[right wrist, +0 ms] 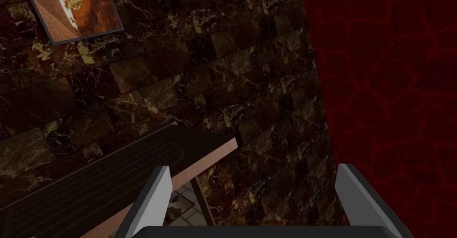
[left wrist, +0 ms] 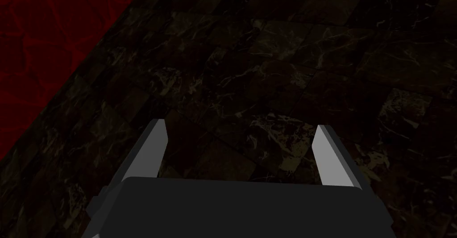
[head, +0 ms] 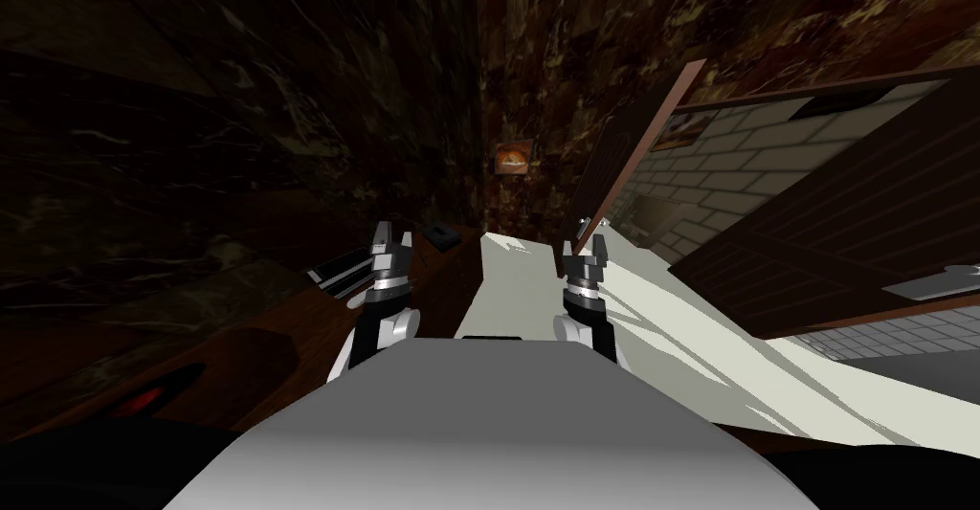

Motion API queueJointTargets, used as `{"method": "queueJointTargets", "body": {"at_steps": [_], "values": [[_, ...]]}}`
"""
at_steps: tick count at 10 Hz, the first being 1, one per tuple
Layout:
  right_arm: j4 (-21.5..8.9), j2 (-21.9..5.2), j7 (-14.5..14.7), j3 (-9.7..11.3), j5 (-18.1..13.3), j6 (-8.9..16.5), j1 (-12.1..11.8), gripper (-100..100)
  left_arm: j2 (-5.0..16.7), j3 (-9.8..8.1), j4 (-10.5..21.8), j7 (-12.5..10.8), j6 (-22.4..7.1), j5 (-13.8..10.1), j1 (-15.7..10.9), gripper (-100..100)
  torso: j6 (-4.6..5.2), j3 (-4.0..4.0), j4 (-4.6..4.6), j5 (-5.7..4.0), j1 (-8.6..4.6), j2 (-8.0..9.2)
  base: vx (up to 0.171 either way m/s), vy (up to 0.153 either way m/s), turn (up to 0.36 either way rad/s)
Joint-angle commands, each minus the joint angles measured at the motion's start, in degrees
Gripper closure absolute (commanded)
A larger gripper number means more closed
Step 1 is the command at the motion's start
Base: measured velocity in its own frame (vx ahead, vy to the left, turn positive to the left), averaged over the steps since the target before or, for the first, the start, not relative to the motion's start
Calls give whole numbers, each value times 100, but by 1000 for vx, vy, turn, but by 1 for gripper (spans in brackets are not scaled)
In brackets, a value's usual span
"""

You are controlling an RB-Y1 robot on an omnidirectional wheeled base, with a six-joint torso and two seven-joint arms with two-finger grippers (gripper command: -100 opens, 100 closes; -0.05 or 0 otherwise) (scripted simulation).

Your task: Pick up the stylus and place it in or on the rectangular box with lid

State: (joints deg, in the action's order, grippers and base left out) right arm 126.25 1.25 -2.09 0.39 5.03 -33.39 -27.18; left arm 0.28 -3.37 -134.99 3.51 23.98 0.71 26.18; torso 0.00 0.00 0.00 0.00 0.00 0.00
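Along the left side, one brown wooden worktop (head: 239,342), carrying two things that can be made out. First, one flat item striped dark and light (head: 337,270), long axis slanting across the worktop toward the left gripper. Second, one small dark box (head: 442,235) at the far end, close to the corner of the dark marbled walls. Cannot tell whether either is the stylus, nor where it lies or which way it points.

Just right of the striped item, left gripper (head: 393,233) raised near the worktop's inner edge, fingers (left wrist: 151,155) spread wide, nothing between them. On the far wall, one framed picture (head: 513,158). Further right, right gripper (head: 584,243) at like height over a white surface (head: 536,284), fingers (right wrist: 156,195) equally wide apart and empty. Beyond it, one brown door (head: 627,165) standing open.
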Motion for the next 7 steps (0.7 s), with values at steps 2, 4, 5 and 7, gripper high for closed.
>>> {"method": "queueJointTargets", "body": {"at_steps": [2,4,5,7], "values": [[0,0,0,0,0,0,0,0,317,83,275,177,-93,297,0,-100,0,0,0,1,5,-1,3,14,26],[0,0,0,0,0,0,0,0,413,116,435,288,-138,461,-1,-100,0,-2,-1,2,9,-3,8,18,15],[0,0,0,0,0,0,0,0,457,130,526,355,-161,553,-1,-100,0,-2,-1,2,8,-4,11,14,21],[0,0,0,0,0,0,0,0,581,162,839,595,-230,858,-5,-100,0,-4,-2,2,7,-7,22,12,37]]}}
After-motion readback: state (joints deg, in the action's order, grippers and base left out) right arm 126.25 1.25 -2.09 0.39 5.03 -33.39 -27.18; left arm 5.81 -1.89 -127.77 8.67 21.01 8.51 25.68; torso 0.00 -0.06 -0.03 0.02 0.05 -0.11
